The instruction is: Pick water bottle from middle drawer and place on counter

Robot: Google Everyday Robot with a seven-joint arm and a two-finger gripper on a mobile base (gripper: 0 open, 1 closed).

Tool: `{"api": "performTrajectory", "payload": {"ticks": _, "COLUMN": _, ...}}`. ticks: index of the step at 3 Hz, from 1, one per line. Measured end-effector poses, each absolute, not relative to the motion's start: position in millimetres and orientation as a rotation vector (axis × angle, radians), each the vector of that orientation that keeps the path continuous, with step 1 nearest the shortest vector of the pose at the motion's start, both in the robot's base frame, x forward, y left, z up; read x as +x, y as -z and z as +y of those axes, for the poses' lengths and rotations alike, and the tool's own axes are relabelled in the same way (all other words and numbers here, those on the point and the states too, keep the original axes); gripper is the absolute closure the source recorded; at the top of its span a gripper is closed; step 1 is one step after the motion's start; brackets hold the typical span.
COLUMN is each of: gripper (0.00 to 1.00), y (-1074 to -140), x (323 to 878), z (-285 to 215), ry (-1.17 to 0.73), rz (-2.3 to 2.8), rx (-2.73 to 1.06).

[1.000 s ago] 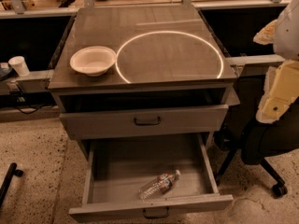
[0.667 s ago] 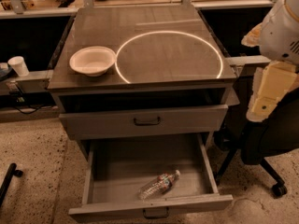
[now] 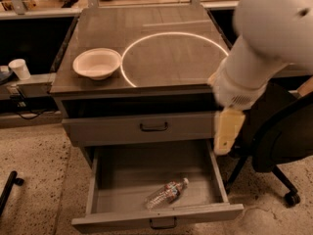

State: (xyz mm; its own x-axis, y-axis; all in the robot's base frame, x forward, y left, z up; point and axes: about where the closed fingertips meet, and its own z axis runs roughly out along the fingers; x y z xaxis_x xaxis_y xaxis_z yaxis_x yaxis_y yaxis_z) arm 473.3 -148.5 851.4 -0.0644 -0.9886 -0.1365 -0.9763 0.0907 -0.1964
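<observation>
The water bottle (image 3: 166, 193) lies on its side on the floor of the open middle drawer (image 3: 105, 180), near the front wall, cap pointing right and back. The counter (image 3: 161, 53) with its bright circle is above. My white arm reaches in from the upper right. The cream-coloured gripper (image 3: 224, 140) hangs pointing down beside the cabinet's right front corner, above the drawer's right wall. It is above and to the right of the bottle and apart from it.
A white bowl (image 3: 97, 62) stands on the counter's left side. A shut grey drawer front (image 3: 154, 127) is above the open drawer. A black office chair (image 3: 279, 146) stands at the right. A paper cup (image 3: 20, 68) sits on the left ledge.
My arm has swung in from the right edge toward the cabinet, and the gripper has moved left and down to the drawer's right side. The bottle has not moved.
</observation>
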Motion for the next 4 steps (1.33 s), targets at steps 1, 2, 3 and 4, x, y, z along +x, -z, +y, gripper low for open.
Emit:
{"api": "performTrajectory", "payload": {"ticks": 1, "gripper": 0.0, "y": -775, "x": 463, "z": -137, "ry": 0.117, "rz": 2.146, "rx": -2.083}}
{"api": "performTrajectory", "payload": {"ticks": 2, "gripper": 0.0, "y": -757, "x": 450, "z": -145, "ry": 0.116, "rz": 2.169, "rx": -2.122}}
{"api": "performTrajectory", "payload": {"ticks": 3, "gripper": 0.0, "y": -748, "x": 456, "z": -140, "ry": 0.128, "rz": 2.093, "rx": -2.212}}
{"api": "performTrajectory", "payload": {"ticks": 4, "gripper": 0.0, "y": -714, "x": 463, "z": -138, "ry": 0.117, "rz": 1.906, "rx": -2.359}}
